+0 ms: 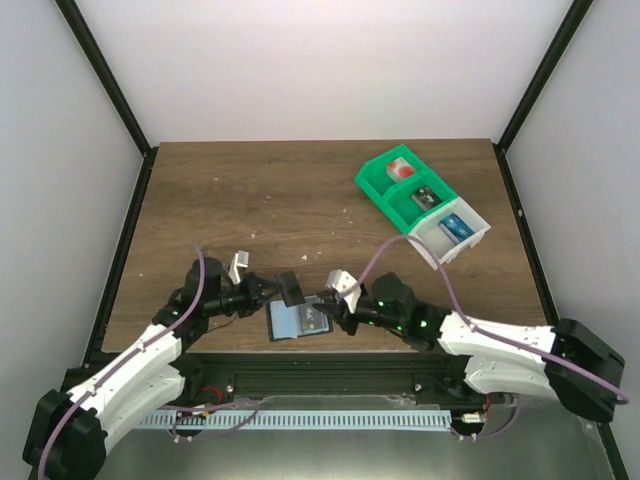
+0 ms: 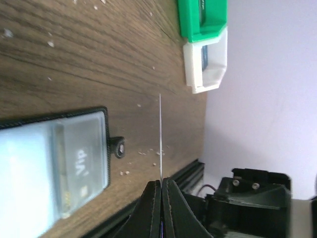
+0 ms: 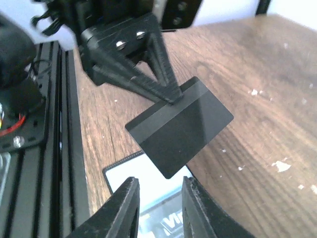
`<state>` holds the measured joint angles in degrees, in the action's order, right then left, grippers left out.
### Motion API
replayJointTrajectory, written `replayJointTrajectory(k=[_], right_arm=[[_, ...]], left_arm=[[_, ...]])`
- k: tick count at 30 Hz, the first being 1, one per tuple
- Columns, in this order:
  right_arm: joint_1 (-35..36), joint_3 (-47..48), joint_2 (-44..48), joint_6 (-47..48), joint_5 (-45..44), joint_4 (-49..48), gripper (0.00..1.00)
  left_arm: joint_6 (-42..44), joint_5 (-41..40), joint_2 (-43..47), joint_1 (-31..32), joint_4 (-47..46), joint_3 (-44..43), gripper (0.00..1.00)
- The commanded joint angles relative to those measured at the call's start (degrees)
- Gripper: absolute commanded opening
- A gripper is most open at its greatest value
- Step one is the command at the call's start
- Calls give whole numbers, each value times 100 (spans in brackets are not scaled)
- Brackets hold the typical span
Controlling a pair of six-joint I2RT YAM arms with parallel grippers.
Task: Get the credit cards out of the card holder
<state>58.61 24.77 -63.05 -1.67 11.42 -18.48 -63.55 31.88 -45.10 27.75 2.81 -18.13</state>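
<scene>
The card holder lies open and flat near the table's front edge, with pale panels and black edging. In the left wrist view its black tab shows, and a card marked "Vip" sits in its pocket. My left gripper is shut on a credit card and holds it above the table, clear of the holder. That card looks dark in the right wrist view and is edge-on in the left wrist view. My right gripper is open and empty, its jaws over the holder.
A green-and-white compartment bin with small items stands at the back right, also in the left wrist view. The black frame rail runs along the table's near edge, close to the holder.
</scene>
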Motion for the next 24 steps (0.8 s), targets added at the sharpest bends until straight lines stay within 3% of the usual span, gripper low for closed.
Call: replayJointTrajectory(k=[1, 8, 14, 24], right_arm=[[58, -697, 594, 2283, 90, -1195, 28], [132, -1052, 496, 3539, -694, -1567, 29], [170, -1013, -32, 4182, -726, -2093, 32], [464, -847, -388, 4701, -923, -2362, 34]], left_arm=[[-606, 589, 89, -32, -516, 156, 0], [-945, 919, 124, -33, -747, 226, 0], [-1131, 909, 160, -33, -899, 395, 0], [-1367, 1004, 164, -33, -1058, 550, 0]])
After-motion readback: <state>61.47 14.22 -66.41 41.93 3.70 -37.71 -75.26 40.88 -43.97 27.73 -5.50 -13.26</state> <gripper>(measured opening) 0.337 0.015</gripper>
